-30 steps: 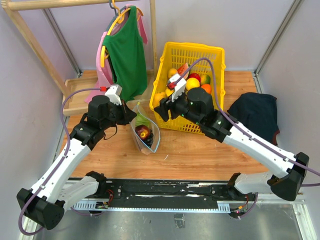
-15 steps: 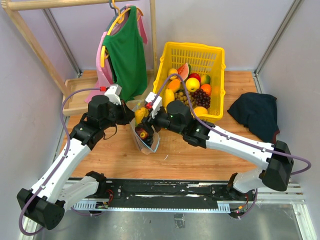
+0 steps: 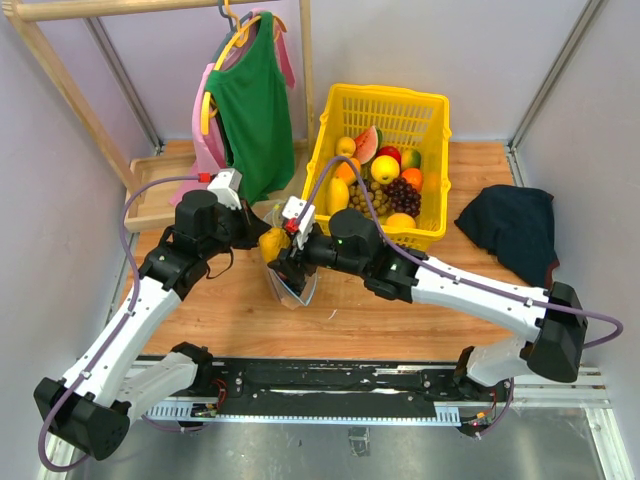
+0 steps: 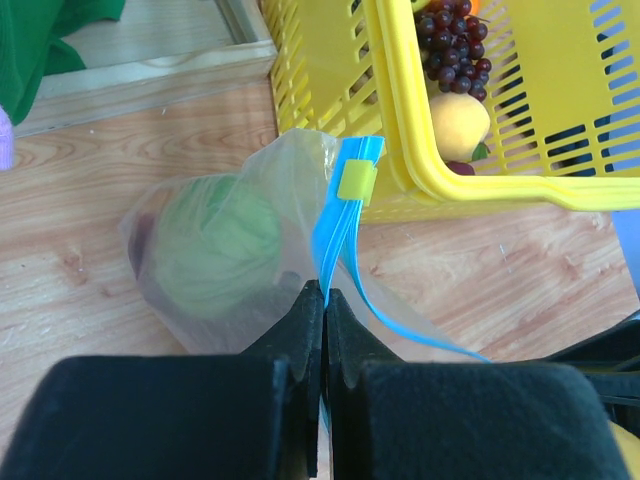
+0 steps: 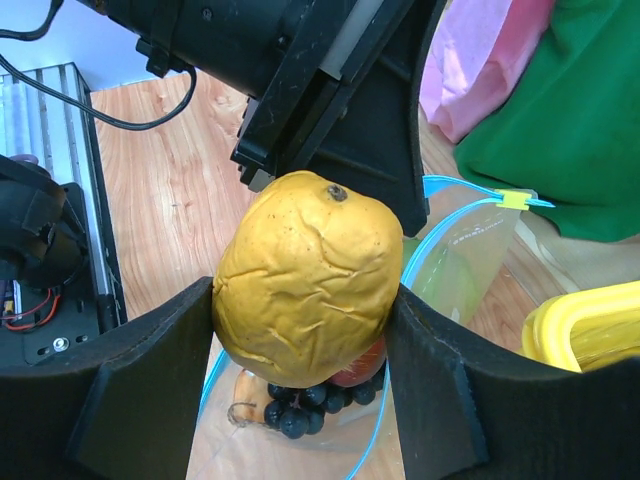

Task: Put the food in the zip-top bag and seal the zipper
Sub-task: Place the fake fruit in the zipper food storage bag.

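Observation:
The clear zip-top bag (image 3: pixel 297 288) stands open on the table. In the right wrist view it holds dark grapes (image 5: pixel 300 408), a red fruit (image 5: pixel 362 372) and a green melon (image 5: pixel 452 282). My left gripper (image 3: pixel 258 232) is shut on the bag's light-blue zipper (image 4: pixel 335 225) just below its yellow slider (image 4: pixel 357 182); the melon (image 4: pixel 215 240) shows through the plastic. My right gripper (image 5: pixel 300 300) is shut on a wrinkled yellow fruit (image 5: pixel 310 270) and holds it directly over the bag's open mouth, also seen from above (image 3: pixel 272 243).
The yellow basket (image 3: pixel 385 95) with more toy fruit stands just right of the bag, its rim (image 4: pixel 440 170) close to the zipper. A green shirt (image 3: pixel 250 110) hangs on the rack behind. A dark cloth (image 3: pixel 510 225) lies at the right, a wooden tray (image 3: pixel 150 195) at the left.
My right gripper has moved left from the basket with the yellow fruit in it, to over the bag's mouth. The left gripper has kept its hold on the zipper.

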